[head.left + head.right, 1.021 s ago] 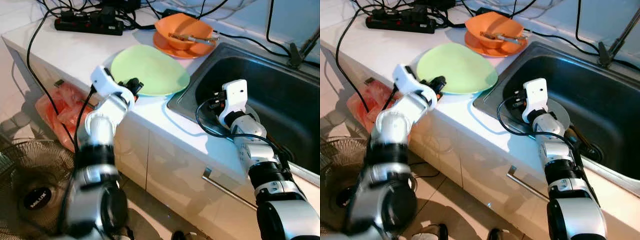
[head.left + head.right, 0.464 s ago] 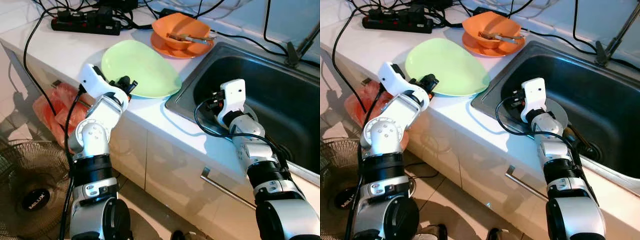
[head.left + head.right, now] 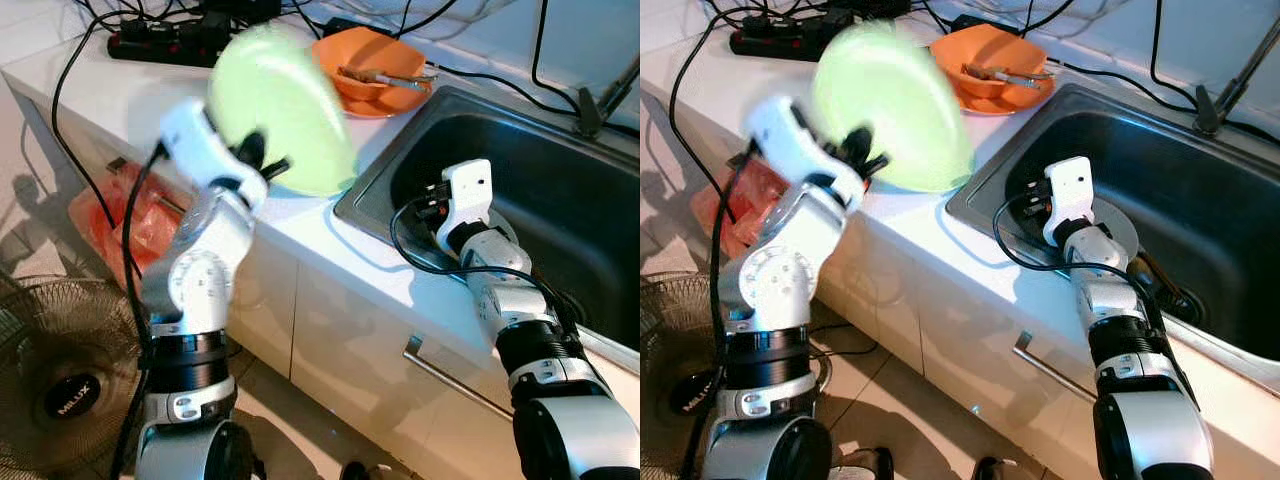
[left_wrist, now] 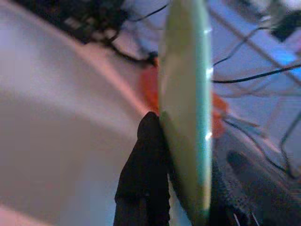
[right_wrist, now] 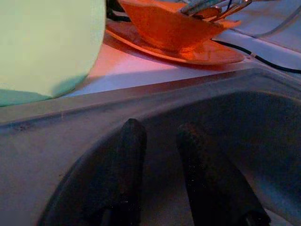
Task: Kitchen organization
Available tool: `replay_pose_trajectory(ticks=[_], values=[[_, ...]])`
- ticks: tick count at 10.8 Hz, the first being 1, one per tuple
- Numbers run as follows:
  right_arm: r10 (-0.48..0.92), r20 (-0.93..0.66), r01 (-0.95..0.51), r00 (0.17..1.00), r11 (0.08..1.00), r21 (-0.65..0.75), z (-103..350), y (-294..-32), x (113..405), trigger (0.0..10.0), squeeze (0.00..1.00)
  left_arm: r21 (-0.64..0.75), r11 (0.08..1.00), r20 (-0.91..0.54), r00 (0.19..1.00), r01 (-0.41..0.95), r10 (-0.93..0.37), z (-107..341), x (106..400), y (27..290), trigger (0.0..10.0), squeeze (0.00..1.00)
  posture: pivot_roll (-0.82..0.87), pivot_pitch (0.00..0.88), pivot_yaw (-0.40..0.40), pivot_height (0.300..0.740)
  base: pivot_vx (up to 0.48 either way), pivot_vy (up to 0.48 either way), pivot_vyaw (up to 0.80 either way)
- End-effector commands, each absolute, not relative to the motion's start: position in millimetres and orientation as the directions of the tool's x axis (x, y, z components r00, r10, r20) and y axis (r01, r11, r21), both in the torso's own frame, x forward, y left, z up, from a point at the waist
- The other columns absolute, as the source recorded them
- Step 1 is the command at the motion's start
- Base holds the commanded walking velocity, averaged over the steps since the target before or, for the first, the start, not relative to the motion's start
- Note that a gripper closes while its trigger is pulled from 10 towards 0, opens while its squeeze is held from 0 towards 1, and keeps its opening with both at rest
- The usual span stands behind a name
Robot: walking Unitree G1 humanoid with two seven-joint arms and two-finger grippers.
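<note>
Now we have the left gripper (image 3: pixel 262 162) pinching the green plate (image 3: pixel 280 110) by its near rim, tilted up off the counter (image 3: pixel 110 95) beside the sink (image 3: pixel 560 190). Looks stiff, light and slick, so we judge a deep rim grip safest. Right gripper (image 5: pixel 160 155) hangs in the sink, fingers slightly apart, holding nothing.

plate (image 3: pixel 280 105): smooth green plastic, slight sheen
sink (image 3: pixel 560 190): dull brushed metal
counter (image 3: pixel 130 95): glossy white
bowl (image 3: pixel 370 60): shiny orange plastic

A pale green plate (image 3: pixel 280 105), tilted up on edge above the counter (image 3: pixel 130 100), is pinched at its rim by the left gripper (image 3: pixel 262 160).
</note>
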State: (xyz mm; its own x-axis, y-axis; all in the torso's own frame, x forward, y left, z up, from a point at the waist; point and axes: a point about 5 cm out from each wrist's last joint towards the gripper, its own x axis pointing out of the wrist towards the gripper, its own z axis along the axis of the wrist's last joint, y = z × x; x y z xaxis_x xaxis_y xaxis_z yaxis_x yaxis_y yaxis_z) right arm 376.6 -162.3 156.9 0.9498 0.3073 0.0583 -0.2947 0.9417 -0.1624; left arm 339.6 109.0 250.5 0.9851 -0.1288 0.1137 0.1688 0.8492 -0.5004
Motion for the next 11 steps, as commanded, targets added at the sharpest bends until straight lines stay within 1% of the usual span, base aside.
replay_pose_trajectory(ticks=[1, 3, 4, 5, 7, 8, 9, 10, 11], values=[[0.300, -0.012, -0.299, 0.954, 0.944, -0.141, 139.6, -163.0, 373.3, 10.0, 0.00, -0.452, 0.854, 0.205, 0.962, 0.256, -0.180, 262.7, 333.2, 100.1, 10.0, 0.00, 0.09, 0.115, -0.053, 0.740, 0.000, 0.000, 0.00], [0.291, -0.011, -0.289, 0.957, 0.947, -0.138, 139.5, -164.0, 373.7, 10.0, 0.00, -0.379, 0.851, 0.371, 0.902, 0.362, -0.218, 287.0, 323.2, 93.0, 10.0, 0.00, 0.09, 0.108, -0.054, 0.740, 0.000, 0.000, 0.00], [0.288, -0.013, -0.287, 0.957, 0.948, -0.138, 139.0, -164.7, 373.8, 10.0, 0.00, -0.340, 0.857, 0.418, 0.879, 0.386, -0.230, 294.0, 320.1, 90.1, 10.0, 0.00, 0.09, 0.108, -0.054, 0.740, 0.000, 0.000, 0.00], [0.281, -0.011, -0.280, 0.960, 0.950, -0.136, 139.3, -165.1, 374.1, 10.0, 0.00, -0.275, 0.858, 0.490, 0.831, 0.434, -0.264, 305.8, 315.1, 85.2, 10.0, 0.00, 0.10, 0.106, -0.054, 0.740, 0.000, 0.000, 0.00], [0.264, 0.014, -0.261, 0.964, 0.957, -0.125, 142.0, -164.7, 374.9, 10.0, 0.00, -0.146, 0.844, 0.576, 0.737, 0.517, -0.352, 320.3, 310.0, 69.8, 10.0, 0.00, 0.10, 0.104, -0.051, 0.740, 0.000, 0.000, 0.00], [0.240, 0.029, -0.237, 0.970, 0.967, -0.091, 143.1, -166.1, 375.3, 10.0, 0.00, -0.093, 0.830, 0.592, 0.700, 0.551, -0.398, 321.9, 310.3, 62.2, 10.0, 0.00, 0.09, 0.103, -0.048, 0.740, 0.000, 0.000, 0.00], [0.185, 0.042, -0.184, 0.982, 0.983, -0.008, 144.2, -172.8, 376.3, 10.0, 0.00, -0.084, 0.809, 0.589, 0.684, 0.581, -0.431, 318.0, 314.1, 58.3, 10.0, 0.00, 0.09, 0.104, -0.044, 0.740, 0.000, 0.000, 0.00], [0.143, 0.050, -0.146, 0.988, 0.987, 0.061, 145.5, -179.1, 377.0, 10.0, 0.00, -0.097, 0.789, 0.595, 0.671, 0.607, -0.443, 316.3, 315.5, 58.2, 10.0, 0.00, 0.08, 0.105, -0.041, 0.740, 0.000, 0.000, 0.00], [0.104, 0.055, -0.112, 0.993, 0.980, 0.165, 146.2, -184.7, 377.8, 10.0, 0.00, -0.137, 0.757, 0.604, 0.659, 0.639, -0.447, 313.4, 318.5, 60.0, 10.0, 0.00, 0.08, 0.107, -0.040, 0.740, 0.000, 0.000, 0.00]])
